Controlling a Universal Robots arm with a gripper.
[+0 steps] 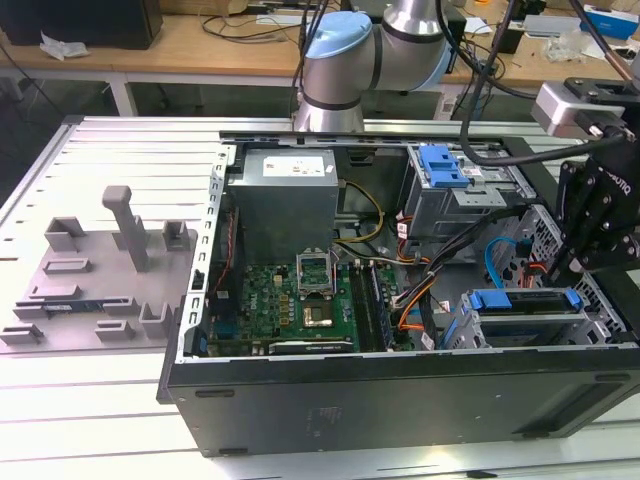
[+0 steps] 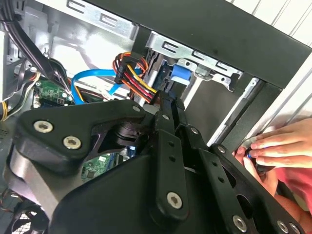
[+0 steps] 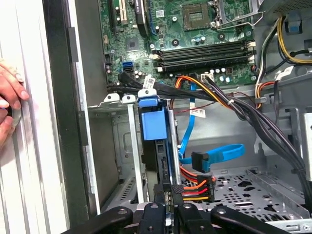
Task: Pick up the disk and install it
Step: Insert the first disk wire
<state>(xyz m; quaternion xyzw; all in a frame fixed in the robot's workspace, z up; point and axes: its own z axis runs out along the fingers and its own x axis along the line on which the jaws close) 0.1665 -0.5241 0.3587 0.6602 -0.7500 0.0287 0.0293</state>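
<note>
Blue-framed disk [image 1: 525, 300]. Location: inside the cage [image 3: 119, 141], on edge between its rails, with the blue bar of the frame showing at the cage's open face.

Orientation: the long axis runs along the cage, parallel with the black wall of the case [image 1: 400, 400]. The broad faces lie against the cage's rails. The narrow edge with the blue tab faces out of the cage, toward the gripper [image 3: 168, 195].

Gripper: set at the cage's open face, in line with the disk's narrow edge. The fingers are drawn close together with the disk's dark edge between them. They look clamped on it, though the contact itself is hard to make out in both wrist views.

Hazards, as an onlooker would judge them:

1. Skew. The hold is on a thin edge. If the disk tips off the line of the cage's rails, the frame could bind, and a push could jam it or work it loose from the fingers.
2. Cables. An orange, red and yellow power lead [image 3: 197, 187] lies just beside the cage and close to the fingers, and a blue cable [image 3: 219, 153] loops near the cage. Either could snag on the fingers or get trapped against the cage.
3. Hands [image 3: 9, 100]. They are outside the case, over the white table. A nudge to the case would spoil the alignment, but the hands are well away from the gripper.
</note>
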